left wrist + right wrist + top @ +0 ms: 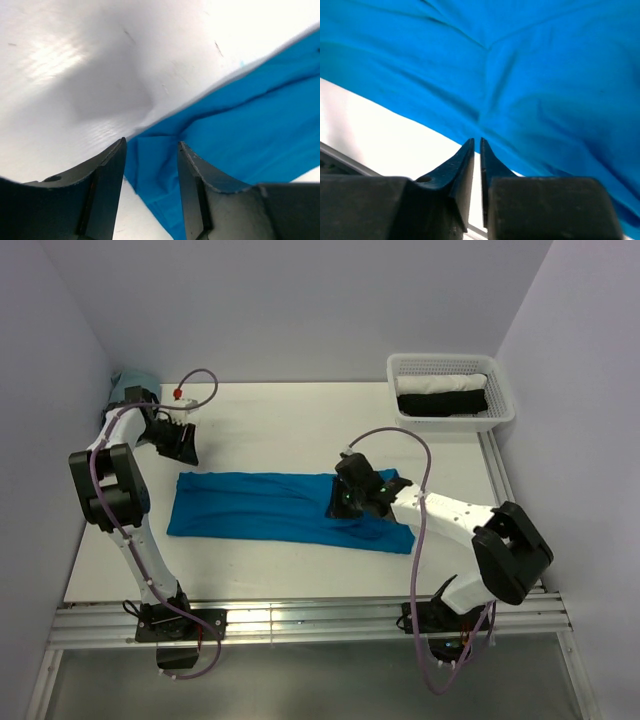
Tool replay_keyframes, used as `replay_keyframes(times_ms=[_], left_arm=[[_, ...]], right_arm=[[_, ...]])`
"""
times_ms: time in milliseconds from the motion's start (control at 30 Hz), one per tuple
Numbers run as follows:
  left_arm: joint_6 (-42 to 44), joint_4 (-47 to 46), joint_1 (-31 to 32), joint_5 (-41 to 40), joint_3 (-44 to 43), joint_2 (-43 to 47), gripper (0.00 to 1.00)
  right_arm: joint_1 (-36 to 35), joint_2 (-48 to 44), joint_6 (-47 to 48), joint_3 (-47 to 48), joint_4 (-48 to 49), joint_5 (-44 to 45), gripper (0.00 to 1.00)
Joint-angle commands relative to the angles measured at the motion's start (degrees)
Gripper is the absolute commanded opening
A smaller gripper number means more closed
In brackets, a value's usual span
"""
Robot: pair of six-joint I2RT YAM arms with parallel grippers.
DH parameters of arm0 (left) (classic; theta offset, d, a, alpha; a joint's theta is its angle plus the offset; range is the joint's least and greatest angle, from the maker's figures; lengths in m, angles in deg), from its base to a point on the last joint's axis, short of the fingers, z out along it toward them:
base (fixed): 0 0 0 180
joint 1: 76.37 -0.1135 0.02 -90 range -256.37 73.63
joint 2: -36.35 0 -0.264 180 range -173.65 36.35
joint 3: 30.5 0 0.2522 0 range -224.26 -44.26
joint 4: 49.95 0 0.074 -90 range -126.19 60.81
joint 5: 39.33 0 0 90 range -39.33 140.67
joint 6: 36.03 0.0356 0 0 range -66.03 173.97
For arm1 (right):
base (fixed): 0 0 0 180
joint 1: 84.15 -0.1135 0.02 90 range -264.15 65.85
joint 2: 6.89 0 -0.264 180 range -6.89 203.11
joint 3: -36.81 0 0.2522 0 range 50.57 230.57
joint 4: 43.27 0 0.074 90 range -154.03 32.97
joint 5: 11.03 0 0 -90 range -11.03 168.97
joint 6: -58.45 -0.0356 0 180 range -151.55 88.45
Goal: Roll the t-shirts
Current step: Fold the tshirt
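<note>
Top external view: the tee [270, 505] is bright blue, folded into a long strip and lying flat in the middle of the table [280, 420]. Its long axis runs left to right, so I'd say a roll has to start at 1 short end and travel along that line.

The right gripper [347, 502] is right over the strip, toward its right end, and that short end pokes out just past it. In the right wrist view its 2 fingers [462, 170] are pressed almost together with only a thin slit between them, and I can't see any cloth pinched in there. Blue fabric fills the view ahead of the tips. An edge of the tee runs just beside them, with bare table on the other side.

The left gripper [185, 447] sits off the tee, just beyond its far left corner. The left wrist view shows its fingers [107, 170] spread apart with nothing between them, and that corner shows through the gap.

So the right arm is the nearer 1, and the left only needs a short reach to the corner.

Further out, a basket [500, 400] at the far right corner, well apart from the tee, holds a white roll [445, 382] and a black roll [440, 403].
</note>
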Motion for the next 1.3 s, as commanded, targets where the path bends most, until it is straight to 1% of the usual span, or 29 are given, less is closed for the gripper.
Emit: replay_keyframes(times_ms=[0,133,300,433,533,600,633,733,900,1000,1100,1200,1233,1267], left_arm=[[-3.14,-1.81,-0.45,-1.89,-3.86,0.14,0.51],[-0.6,2.13,-0.45,-0.93,-5.27,-1.18,0.55],[2.22,5.74,-0.45,-0.32,-5.1,-2.15,0.57],[3.88,5.84,-0.54,-2.33,-3.17,-1.62,0.58],[3.72,5.92,-0.54,-1.38,-3.33,-1.88,0.59],[3.45,7.15,-0.62,-0.32,-4.56,-3.37,0.59],[3.02,7.42,-0.54,0.21,-5.79,-3.9,0.59],[2.75,8.39,-0.54,1.62,-7.38,-5.66,0.58],[2.4,8.3,-0.54,2.14,-8.08,-7.33,0.56],[2.57,8.65,-0.45,1.98,-7.91,-6.98,0.55],[2.84,8.74,-0.45,1.53,-7.12,-6.1,0.53],[3.01,8.83,-0.45,1.71,-6.42,-5.23,0.44],[2.93,8.83,-0.45,1.8,-6.42,-5.14,0.37],[2.84,8.83,-0.45,1.8,-6.42,-5.05,0.31]], right_arm=[[0.32,-3.54,0.85,3.3,-2.36,3.26,0.2],[1.37,-2.32,1.81,7.59,-2.19,3.62,0.23],[3.04,4.97,3.84,14.54,-2.89,1.95,0.23],[4.8,9.19,4.72,18.67,-2.1,0.63,0.24],[6.73,11.74,5.24,21.92,-1.39,-1.57,0.27],[7.0,15.6,6.12,24.91,-2.79,-1.66,0.3],[7.0,16.92,6.47,27.62,-4.1,-1.75,0.3],[7.0,20.27,6.39,29.14,-4.29,-2.53,0.3],[6.91,18.7,5.68,25.81,-3.06,-2.36,0.3],[7.0,16.68,5.51,22.39,-2.71,-1.84,0.3],[7.0,14.3,4.98,17.04,-1.75,-0.87,0.3],[7.0,12.11,4.37,14.04,-0.7,-0.17,0.3],[6.91,11.23,4.1,12.29,-0.43,0.1,0.3],[7.0,10.87,4.01,11.66,-0.34,0.27,0.3]])
